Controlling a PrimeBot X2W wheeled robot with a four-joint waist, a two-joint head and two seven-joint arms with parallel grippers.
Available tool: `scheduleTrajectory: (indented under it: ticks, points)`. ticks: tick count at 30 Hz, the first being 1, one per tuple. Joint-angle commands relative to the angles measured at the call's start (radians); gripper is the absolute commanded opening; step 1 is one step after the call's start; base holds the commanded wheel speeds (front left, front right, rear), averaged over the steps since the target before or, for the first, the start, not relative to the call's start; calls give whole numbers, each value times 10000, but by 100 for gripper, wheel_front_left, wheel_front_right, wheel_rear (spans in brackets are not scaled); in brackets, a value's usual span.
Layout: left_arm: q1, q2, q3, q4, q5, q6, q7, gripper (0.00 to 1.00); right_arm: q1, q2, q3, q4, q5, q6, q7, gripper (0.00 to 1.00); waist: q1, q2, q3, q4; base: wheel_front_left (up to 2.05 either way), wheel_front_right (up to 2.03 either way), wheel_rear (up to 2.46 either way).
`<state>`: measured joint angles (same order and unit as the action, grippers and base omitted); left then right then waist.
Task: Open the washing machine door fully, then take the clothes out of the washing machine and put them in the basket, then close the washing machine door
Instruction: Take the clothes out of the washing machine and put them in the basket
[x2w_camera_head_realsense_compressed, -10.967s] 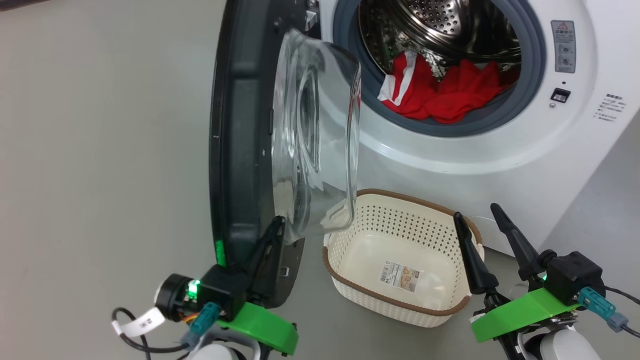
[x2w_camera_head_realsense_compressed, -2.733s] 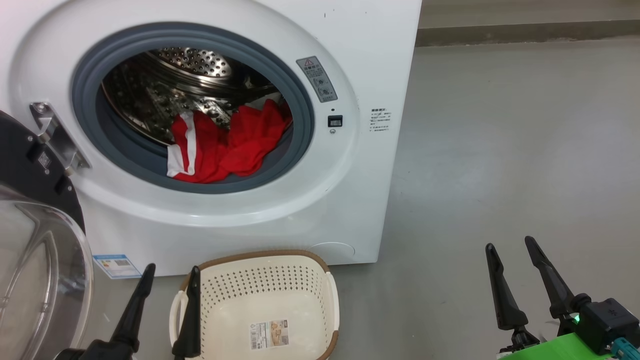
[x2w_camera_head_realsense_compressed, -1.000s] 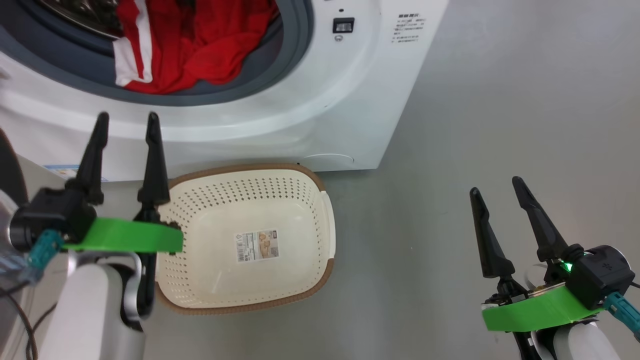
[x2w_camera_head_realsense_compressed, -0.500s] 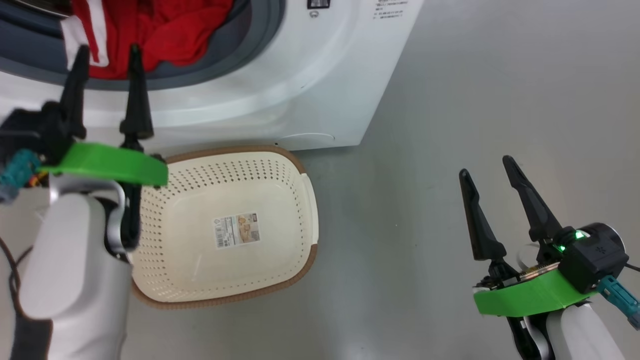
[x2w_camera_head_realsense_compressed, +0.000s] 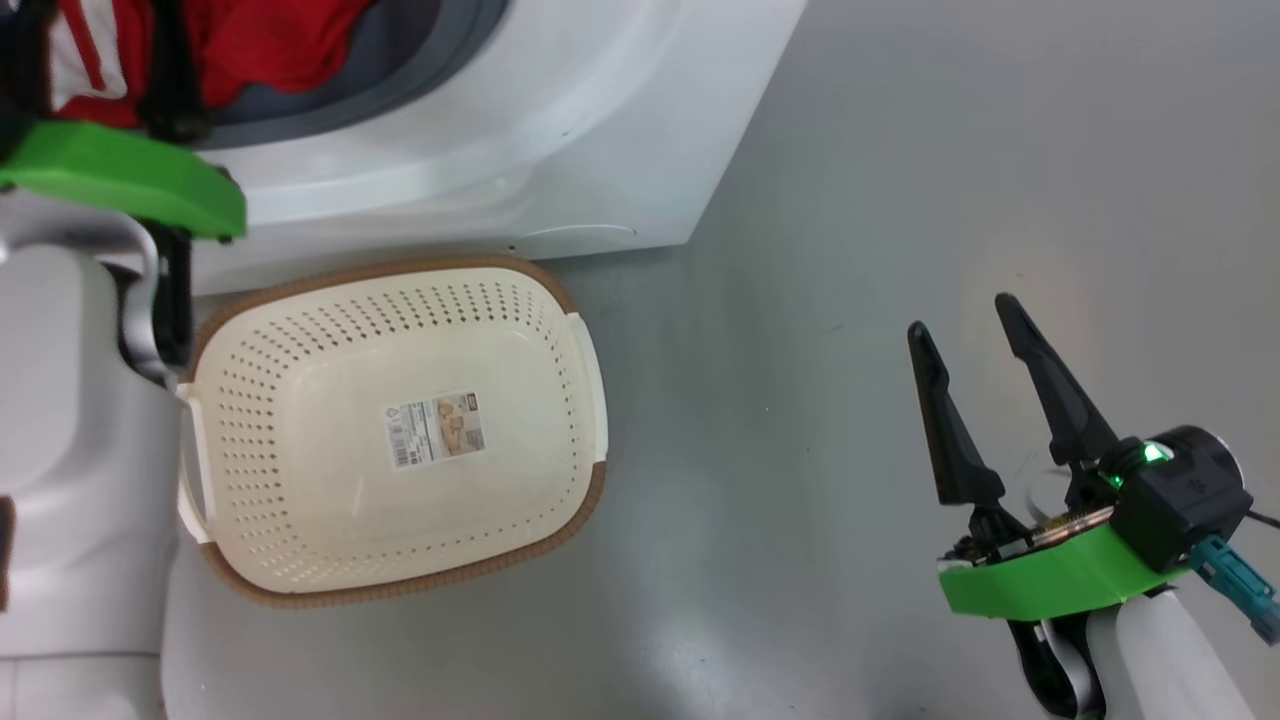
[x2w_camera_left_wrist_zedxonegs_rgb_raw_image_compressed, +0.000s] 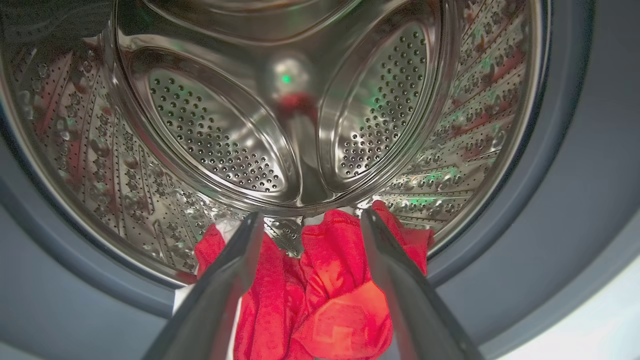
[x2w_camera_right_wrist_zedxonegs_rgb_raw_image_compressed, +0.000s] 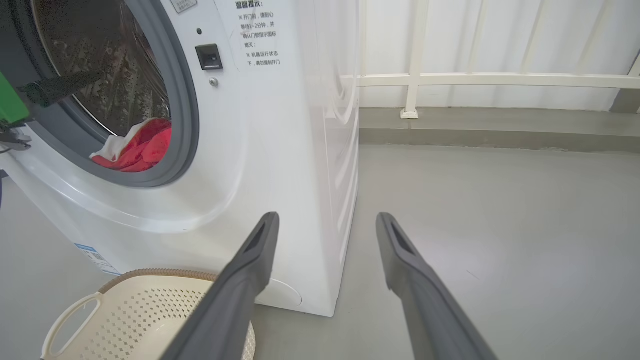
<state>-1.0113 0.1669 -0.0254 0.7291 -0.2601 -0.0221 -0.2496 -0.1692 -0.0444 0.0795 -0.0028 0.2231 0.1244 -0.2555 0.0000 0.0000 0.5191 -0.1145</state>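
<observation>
Room: grey floor (x2w_camera_head_realsense_compressed: 900, 150), white railing (x2w_camera_right_wrist_zedxonegs_rgb_raw_image_compressed: 475, 80) behind.
Clothes (x2w_camera_left_wrist_zedxonegs_rgb_raw_image_compressed: 330, 295): red with white trim, lay at the front lip of the drum (x2w_camera_left_wrist_zedxonegs_rgb_raw_image_compressed: 225, 125) in the washing machine (x2w_camera_right_wrist_zedxonegs_rgb_raw_image_compressed: 280, 150).
Left gripper (x2w_camera_left_wrist_zedxonegs_rgb_raw_image_compressed: 311, 216): spread wide over them, holding nothing.
Basket (x2w_camera_head_realsense_compressed: 400, 270): stood on the floor before the machine; its base label (x2w_camera_head_realsense_compressed: 437, 428) was too small to read.
Notice (x2w_camera_right_wrist_zedxonegs_rgb_raw_image_compressed: 257, 35): Chinese print, ending 请勿强制开门.
Right gripper (x2w_camera_head_realsense_compressed: 960, 315): wide, well apart from the basket.

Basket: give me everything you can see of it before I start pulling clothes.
The basket is a cream-white, rounded-rectangular tub, plastic by its look, with walls perforated in rows of small holes and a brown woven-look rim. A plain handle sits at each short end. A paper label lies on its base; otherwise it is empty. It stands upright on the grey floor, just in front of the washing machine; whether they touch cannot be told.
</observation>
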Motion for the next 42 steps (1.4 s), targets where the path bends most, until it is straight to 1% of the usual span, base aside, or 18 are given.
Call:
scheduleTrajectory:
  ticks: [1, 11, 17, 25, 30, 38, 42]
  points:
    - [-266, 505, 181, -59, 138, 132, -96, 100, -160, -58, 257, -258, 61, 63, -63, 100, 0, 0, 163, -101, 0, 0, 0]
    - [-1741, 1121, -232, 1505, 845, 880, 347, 100, -429, -58, 495, -174, 226, 63, -63, 100, 0, 0, 712, -531, 0, 0, 0]
    - [-2336, 1555, -485, 2525, 1256, 1458, 1210, 100, -582, -58, 596, -110, 334, 63, -63, 100, 0, 0, 934, -794, 0, 0, 0]
    - [-2944, 2058, -710, 3480, 1515, 1844, 1972, 100, -675, -58, 808, -4, 465, 63, -63, 100, 0, 0, 1123, -1113, 0, 0, 0]
    - [-3237, 2334, -777, 3924, 1547, 1956, 2297, 100, -714, -58, 888, 45, 539, 63, -63, 100, 0, 0, 1259, -1271, 0, 0, 0]
    - [-3421, 2396, -801, 4526, 1395, 1921, 2756, 100, -765, -58, 920, 73, 622, 63, -63, 100, 0, 0, 1410, -1337, 0, 0, 0]
    - [-3463, 2350, -877, 4704, 1340, 1806, 2820, 100, -820, -58, 915, 88, 634, 63, -63, 100, 0, 0, 1432, -1317, 0, 0, 0]
